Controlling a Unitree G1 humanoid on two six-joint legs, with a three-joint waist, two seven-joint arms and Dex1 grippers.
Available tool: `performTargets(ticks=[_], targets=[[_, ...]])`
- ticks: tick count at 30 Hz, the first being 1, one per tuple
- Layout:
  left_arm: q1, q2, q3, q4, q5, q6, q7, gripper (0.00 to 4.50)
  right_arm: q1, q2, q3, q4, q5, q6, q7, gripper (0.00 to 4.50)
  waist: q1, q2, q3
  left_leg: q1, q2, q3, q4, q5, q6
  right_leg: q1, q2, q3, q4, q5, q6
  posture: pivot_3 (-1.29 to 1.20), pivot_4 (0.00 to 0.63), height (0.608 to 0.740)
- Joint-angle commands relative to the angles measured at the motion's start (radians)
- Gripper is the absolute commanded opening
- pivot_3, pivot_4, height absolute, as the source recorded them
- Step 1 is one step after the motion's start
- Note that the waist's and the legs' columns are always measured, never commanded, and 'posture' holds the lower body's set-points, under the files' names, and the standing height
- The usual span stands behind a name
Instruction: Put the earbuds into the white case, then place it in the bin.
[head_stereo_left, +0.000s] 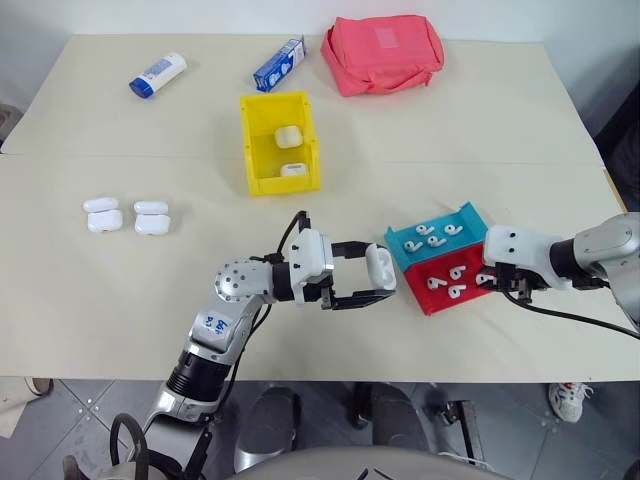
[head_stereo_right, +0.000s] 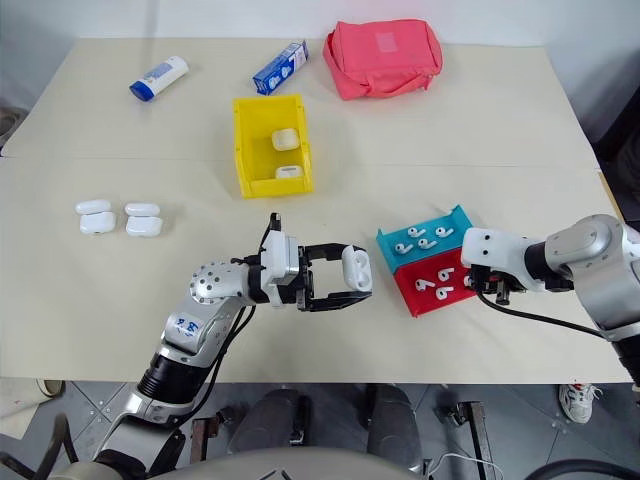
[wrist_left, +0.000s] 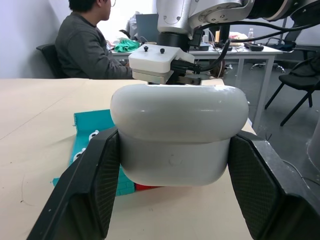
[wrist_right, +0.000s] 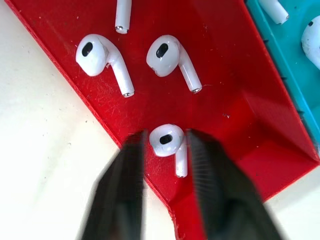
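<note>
The white case (head_stereo_left: 381, 267) is clamped lid-up in the left gripper (head_stereo_left: 377, 280), just beside the teal tray (head_stereo_left: 400, 240). An earbud (wrist_right: 167, 140) in the red tray (wrist_right: 235, 100) is bracketed by the right gripper (wrist_right: 165, 150), fingers nearly closed, stem running along them.

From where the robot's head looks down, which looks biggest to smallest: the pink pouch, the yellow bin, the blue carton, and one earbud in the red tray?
1. Pink pouch
2. Yellow bin, close to the pouch in size, so that order is unsure
3. Blue carton
4. Earbud in the red tray, by far the smallest
</note>
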Motion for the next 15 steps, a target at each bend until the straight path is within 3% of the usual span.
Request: performTargets(ticks=[1, 8, 15], targets=[[-0.001, -0.001, -0.009, -0.043, -0.02, -0.006, 0.004, 2.8, -0.011, 0.001, -0.011, 0.002, -0.012, -0.004, 0.003, 0.47, 0.0, 0.0, 0.0, 0.0, 0.0, 0.0, 0.0, 0.0, 0.0, 0.0, 0.0, 0.0, 0.0, 0.0, 0.0, 0.0, 0.15, 0.74], [-0.009, -0.009, -0.012, -0.028, -0.019, -0.013, 0.0, 2.8, 0.008, 0.001, -0.066, -0.027, 0.019, 0.01, -0.027, 0.47, 0.0, 0.0, 0.0, 0.0, 0.0, 0.0, 0.001, 0.0, 0.0, 0.0, 0.0, 0.0, 0.0, 0.0, 0.0, 0.0, 0.15, 0.74], [-0.033, -0.032, -0.003, 0.025, -0.04, -0.02, -0.018, 2.8, 0.113, 0.051, -0.327, -0.203, 0.194, 0.064, -0.092, 0.47, 0.004, 0.001, 0.0, 0.0, 0.0, 0.0, 0.001, 0.0, 0.0, 0.0, 0.0, 0.0, 0.0, 0.0, 0.0, 0.0, 0.15, 0.74]])
